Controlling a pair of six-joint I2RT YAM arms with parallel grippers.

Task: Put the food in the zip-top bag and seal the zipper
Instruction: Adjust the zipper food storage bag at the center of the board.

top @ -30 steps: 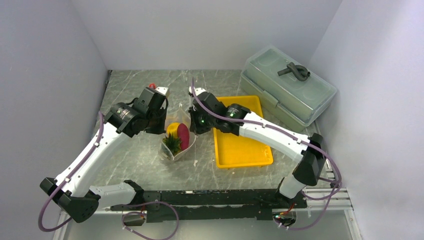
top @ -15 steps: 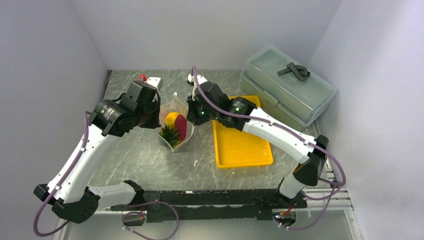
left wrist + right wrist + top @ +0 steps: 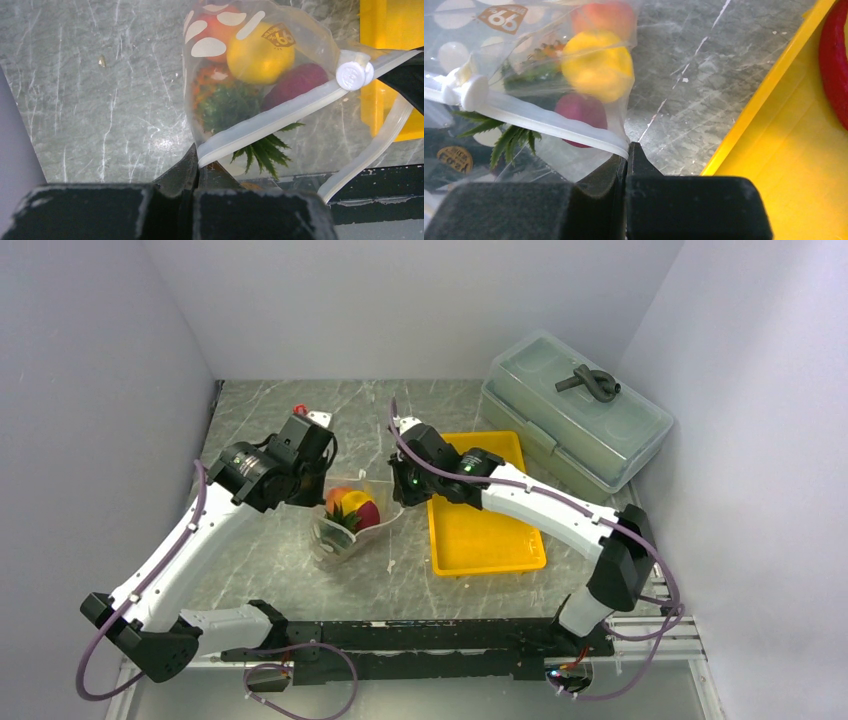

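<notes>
left jaws, right jaws clenched on zipper (image 3: 260,124) ends; bag (image 3: 207,47) dots half-hide pineapple (image 3: 225,102)

Grey marbled desk (image 3: 270,550) on screen now. On its right half the yellow tray (image 3: 480,540) lies flat, and the grey-green lidded box (image 3: 575,420) sits angled just beside the tray's far corner. Left of the tray, the dotted zip-top bag (image 3: 340,535) seems to rest its bottom on the desk. A white scrap (image 3: 390,565) lies between the two.
</notes>
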